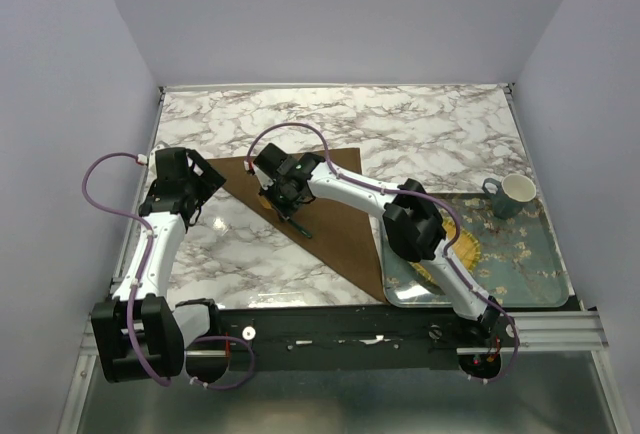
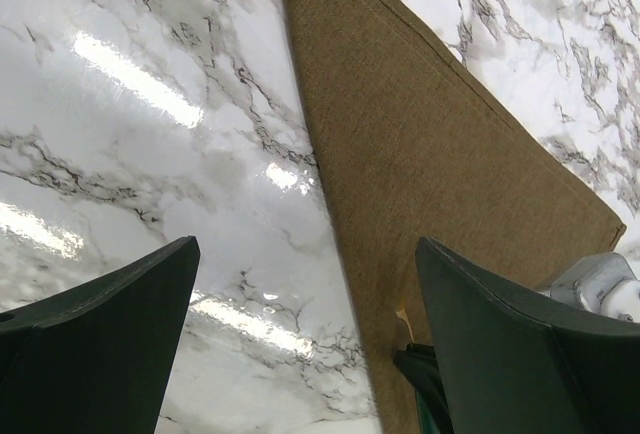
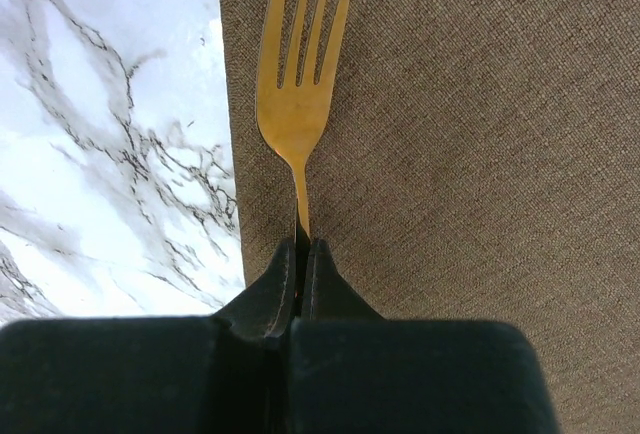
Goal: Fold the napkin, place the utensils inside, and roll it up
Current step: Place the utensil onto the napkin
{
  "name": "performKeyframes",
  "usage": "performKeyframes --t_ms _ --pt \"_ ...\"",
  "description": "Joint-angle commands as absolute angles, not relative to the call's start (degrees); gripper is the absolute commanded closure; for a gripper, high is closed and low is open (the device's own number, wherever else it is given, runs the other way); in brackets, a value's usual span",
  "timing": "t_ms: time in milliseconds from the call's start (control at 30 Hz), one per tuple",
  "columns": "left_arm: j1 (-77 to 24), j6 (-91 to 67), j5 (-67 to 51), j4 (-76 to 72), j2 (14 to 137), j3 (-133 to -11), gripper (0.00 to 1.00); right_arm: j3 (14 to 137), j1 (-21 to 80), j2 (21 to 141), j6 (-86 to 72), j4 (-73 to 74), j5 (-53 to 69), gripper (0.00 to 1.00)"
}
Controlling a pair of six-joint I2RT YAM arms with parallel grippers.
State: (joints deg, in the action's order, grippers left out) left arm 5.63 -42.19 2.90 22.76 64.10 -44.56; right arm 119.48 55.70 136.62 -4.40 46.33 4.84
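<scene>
The napkin, folded into a brown triangle, lies on the marble surface in front of both arms. The fork sits over the cloth just inside one edge, gold tines pointing away, its neck clenched in the right pincer; whether it rests on the fabric cannot be told. The left pincer stands released and wide above the napkin's left border, grasping nothing. Judged risk: set down this near the edge, the fork may slide onto the marble or escape the roll, and a dragging fingertip could undo the fold. No brand, label or writing is legible.
</scene>
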Motion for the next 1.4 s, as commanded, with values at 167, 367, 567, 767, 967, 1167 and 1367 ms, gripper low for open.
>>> performKeyframes --t_ms 167,367,567,767,967,1167,1367 --pt "6.15 -41.40 1.49 21.36 64.25 -46.14 0.01 119.97 55.81 139.74 -4.31 44.91 5.63 0.99" --pt "6.15 -41.48 1.14 21.01 64.25 -45.88 0.01 119.71 55.81 140.18 -4.31 44.91 5.19 0.97" --pt "6.24 -41.57 0.88 21.00 64.34 -45.88 0.01 119.18 55.81 140.19 -4.83 44.65 4.92 0.87" --pt "6.33 -41.75 0.53 20.83 64.69 -45.88 0.01 118.83 55.81 140.01 -5.36 44.65 5.01 0.80" --pt "6.33 -41.84 0.00 21.00 65.21 -46.49 0.01 119.18 55.81 140.01 -6.15 44.91 5.62 0.76" --pt "6.50 -41.05 -1.84 19.96 66.53 -47.02 0.01 119.96 55.81 139.66 -7.29 45.61 5.36 0.71" --pt "8.34 -41.84 -7.11 14.60 74.78 -49.12 0.01 126.65 55.63 136.77 -8.52 50.54 4.40 0.61"
